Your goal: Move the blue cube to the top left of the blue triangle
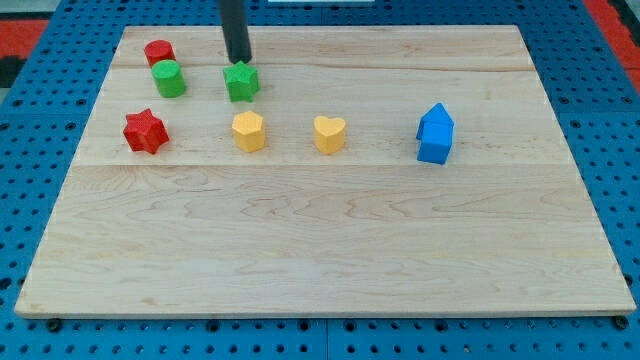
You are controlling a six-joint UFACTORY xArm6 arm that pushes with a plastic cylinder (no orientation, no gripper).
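Observation:
The blue cube (434, 148) lies at the view's right on the wooden board (320, 250). The blue triangle (436, 119) sits directly above it in the view, and the two touch. My tip (238, 62) is far to their left, near the view's top. It stands just above the green star (241, 82), at or very close to the star's upper edge.
A red block (159, 52) and a green cylinder (168, 78) sit at the top left. A red star (145, 131), a yellow hexagon (248, 131) and a yellow heart (329, 134) lie in a row across the middle left.

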